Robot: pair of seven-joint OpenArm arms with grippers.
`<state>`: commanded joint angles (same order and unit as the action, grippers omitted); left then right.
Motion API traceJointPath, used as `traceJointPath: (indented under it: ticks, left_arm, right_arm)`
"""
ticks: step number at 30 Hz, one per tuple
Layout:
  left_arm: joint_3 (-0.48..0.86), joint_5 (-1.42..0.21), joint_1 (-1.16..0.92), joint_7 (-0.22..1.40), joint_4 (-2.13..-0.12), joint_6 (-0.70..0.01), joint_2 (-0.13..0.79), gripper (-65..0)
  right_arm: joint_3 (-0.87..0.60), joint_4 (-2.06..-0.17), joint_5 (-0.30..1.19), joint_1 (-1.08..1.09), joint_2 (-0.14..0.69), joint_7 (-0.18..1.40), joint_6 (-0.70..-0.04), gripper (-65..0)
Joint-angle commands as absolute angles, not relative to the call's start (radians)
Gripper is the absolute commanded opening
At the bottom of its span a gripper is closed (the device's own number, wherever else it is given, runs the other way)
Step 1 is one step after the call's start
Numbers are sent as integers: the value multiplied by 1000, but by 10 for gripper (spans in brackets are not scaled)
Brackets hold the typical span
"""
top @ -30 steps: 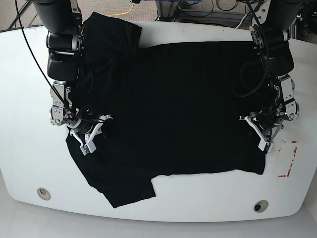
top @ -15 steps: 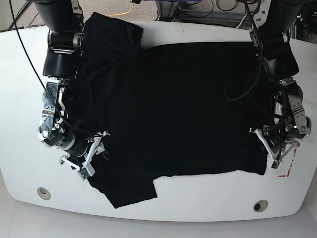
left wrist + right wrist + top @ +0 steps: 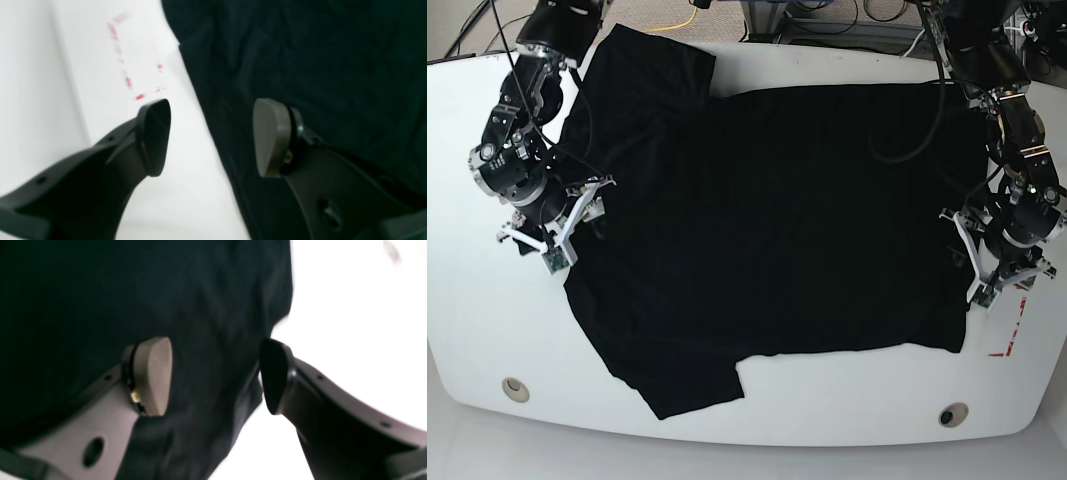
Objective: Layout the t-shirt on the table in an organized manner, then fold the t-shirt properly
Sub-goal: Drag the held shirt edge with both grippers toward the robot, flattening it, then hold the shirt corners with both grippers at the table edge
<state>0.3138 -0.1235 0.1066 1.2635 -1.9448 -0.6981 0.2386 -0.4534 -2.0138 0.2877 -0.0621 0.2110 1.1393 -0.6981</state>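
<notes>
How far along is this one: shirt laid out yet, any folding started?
Mostly laid out: the t-shirt lies spread across the table, body flat, though the near sleeve sits crooked and the far one is bunched. In hand: nothing. The left tool and right tool are both open, each straddling a side edge of the cloth. Left: tidy the sleeves, then every fold; none is visible.

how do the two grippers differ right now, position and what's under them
The left gripper straddles the t-shirt's side edge beside the red dashed mark: one finger over bare table, one over cloth. The right gripper also straddles an edge of the black fabric, with no mark in its view. Both are open and hold nothing.
</notes>
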Motion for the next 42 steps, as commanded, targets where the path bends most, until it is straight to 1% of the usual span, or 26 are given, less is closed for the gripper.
traceJointPath:
  ticks: [2,5,7,9,15,18,23,32,37,42]
  left_arm:
    - [332,-124,68,1287,-1974,-698,239,-276]
    - [387,-124,8,1302,-1989,-698,237,-276]
    - [444,-124,-35,1303,-1992,-698,237,-278]
    - [495,-124,-65,1300,-1992,-698,239,-278]
    - [608,-124,-142,1300,-1992,-698,239,-278]
    - [651,-124,-168,1300,-1992,-698,237,-278]
    - [697,-124,-213,1300,-1992,-698,237,-278]
    - [708,-125,-217,1299,-1992,-698,236,-278]
    - [708,-125,-217,1299,-1992,-698,236,-278]
    - [708,-125,-217,1299,-1992,-698,236,-278]
  right_arm:
    - [-486,-2018,289,-116,208,1139,-698,-244]
    - [-526,-2018,291,-176,203,1139,-698,-190]
    - [-559,-2018,326,-225,191,1139,-698,-151]
    - [-596,-2018,372,-260,188,1139,-698,-132]
    - [-624,-2014,456,-343,188,1139,-698,-133]
    - [-624,-2011,461,-374,182,1139,-698,-133]
    - [-624,-1983,458,-397,139,1133,-698,-133]
    - [-622,-1836,458,-354,143,1076,-698,-133]
    - [-622,-1762,463,-343,180,1046,-698,-133]
    - [-621,-1698,460,-343,186,980,-698,-133]
